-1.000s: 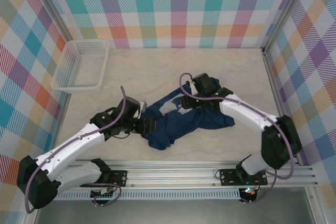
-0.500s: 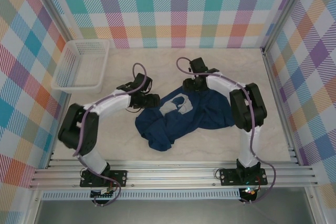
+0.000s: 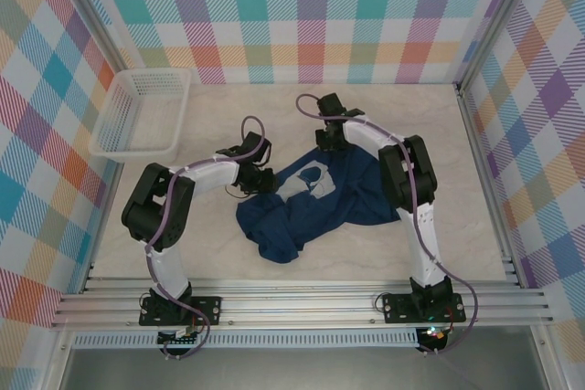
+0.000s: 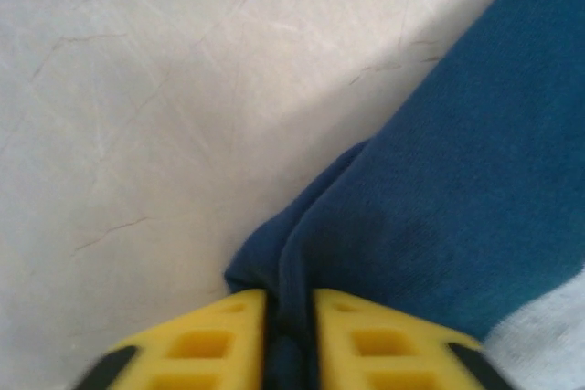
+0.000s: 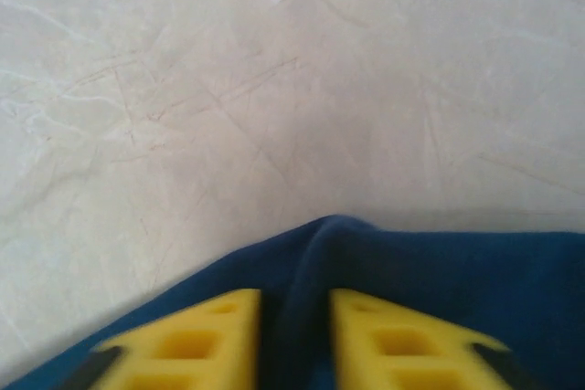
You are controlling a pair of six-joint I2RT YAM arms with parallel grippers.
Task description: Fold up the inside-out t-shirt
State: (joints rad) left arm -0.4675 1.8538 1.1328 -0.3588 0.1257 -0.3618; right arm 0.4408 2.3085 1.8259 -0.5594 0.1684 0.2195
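The navy inside-out t-shirt [image 3: 315,198] lies crumpled in the middle of the table, a pale patch showing near its upper part. My left gripper [image 3: 266,180] is at its left upper edge, shut on a pinched fold of the t-shirt [image 4: 366,226] between the yellow fingers [image 4: 210,335]. My right gripper [image 3: 331,142] is at the shirt's far edge, shut on a raised ridge of the t-shirt [image 5: 439,271] between its yellow fingers [image 5: 393,335]. Both arms stretch far out from their bases.
A white mesh basket [image 3: 144,112] stands at the back left by the wall. Checked walls close in the back and both sides. Bare pale tabletop [image 3: 420,125] lies behind the shirt and to its right.
Both arms have reached farther from their bases. The grippers moved toward the back and down onto the shirt's edges, and have just closed on them.
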